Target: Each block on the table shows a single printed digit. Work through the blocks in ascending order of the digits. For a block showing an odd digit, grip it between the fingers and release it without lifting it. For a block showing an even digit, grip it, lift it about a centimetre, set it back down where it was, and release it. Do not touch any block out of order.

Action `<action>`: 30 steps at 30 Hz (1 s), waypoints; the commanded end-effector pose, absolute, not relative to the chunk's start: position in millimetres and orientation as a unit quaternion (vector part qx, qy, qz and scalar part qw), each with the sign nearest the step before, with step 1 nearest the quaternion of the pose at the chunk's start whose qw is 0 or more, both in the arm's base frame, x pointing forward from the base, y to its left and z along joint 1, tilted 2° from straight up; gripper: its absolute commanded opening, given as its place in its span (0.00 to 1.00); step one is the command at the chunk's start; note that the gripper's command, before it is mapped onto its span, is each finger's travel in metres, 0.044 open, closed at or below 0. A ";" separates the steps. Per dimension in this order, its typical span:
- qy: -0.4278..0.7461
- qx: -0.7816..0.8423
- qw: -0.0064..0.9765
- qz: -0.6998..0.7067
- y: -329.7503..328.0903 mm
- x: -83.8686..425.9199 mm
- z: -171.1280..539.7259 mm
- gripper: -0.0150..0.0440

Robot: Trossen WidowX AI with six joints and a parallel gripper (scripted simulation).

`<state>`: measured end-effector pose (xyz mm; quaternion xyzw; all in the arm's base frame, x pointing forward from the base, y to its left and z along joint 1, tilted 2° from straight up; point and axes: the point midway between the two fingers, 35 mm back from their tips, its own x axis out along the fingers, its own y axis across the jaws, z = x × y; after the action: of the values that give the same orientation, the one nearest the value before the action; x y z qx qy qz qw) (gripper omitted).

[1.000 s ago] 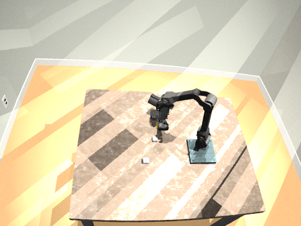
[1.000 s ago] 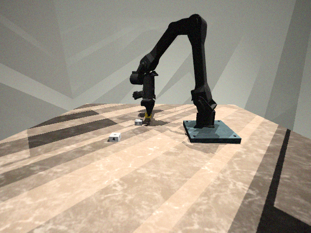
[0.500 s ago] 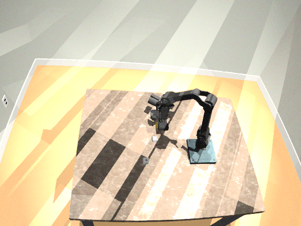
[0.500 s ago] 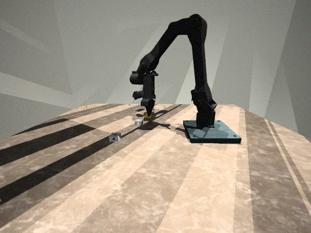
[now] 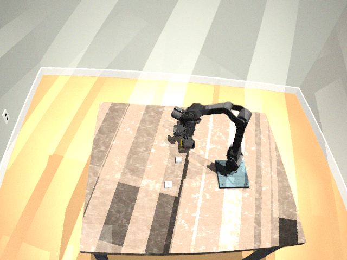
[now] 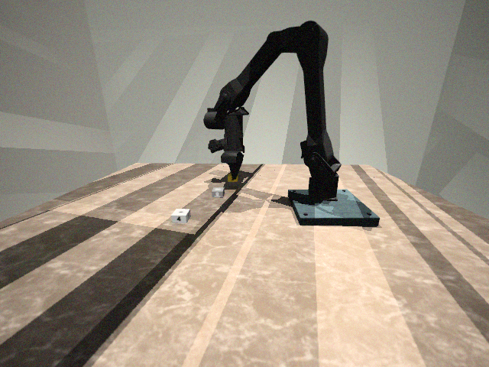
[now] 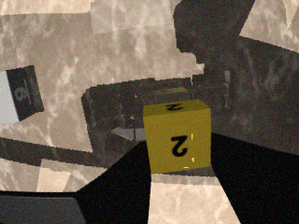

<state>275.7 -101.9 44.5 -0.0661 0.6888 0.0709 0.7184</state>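
The yellow block (image 5: 181,143) (image 6: 231,179) (image 7: 177,135) shows a 2, upside down in the wrist view. My gripper (image 5: 182,144) (image 6: 234,177) (image 7: 177,145) is shut on it, one finger on each side. The block hangs slightly above the table, with its shadow below it. A white-topped block (image 5: 178,160) (image 6: 218,193) (image 7: 29,94) stands close by, at the left edge of the wrist view; its small digit looks like an underlined 6. A white block showing a 4 (image 5: 168,184) (image 6: 180,216) stands farther off, outside the wrist view.
The arm's blue base plate (image 5: 232,179) (image 6: 335,219) is on the right in the top and exterior views. The striped table (image 5: 212,201) (image 6: 276,284) carries dark bands and arm shadows. The 6 block is the nearest neighbour to my fingers.
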 end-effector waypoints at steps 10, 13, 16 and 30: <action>0.688 -0.066 0.719 0.073 -100.9 275.8 44.9 0.46; 0.688 -0.066 0.719 0.073 -100.9 276.1 40.1 0.46; 0.688 -0.066 0.719 0.073 -100.8 276.3 35.0 0.46; 0.688 -0.066 0.719 0.073 -100.7 276.3 30.9 0.50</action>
<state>276.0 -101.5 32.1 -0.0671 0.6880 0.0711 0.7191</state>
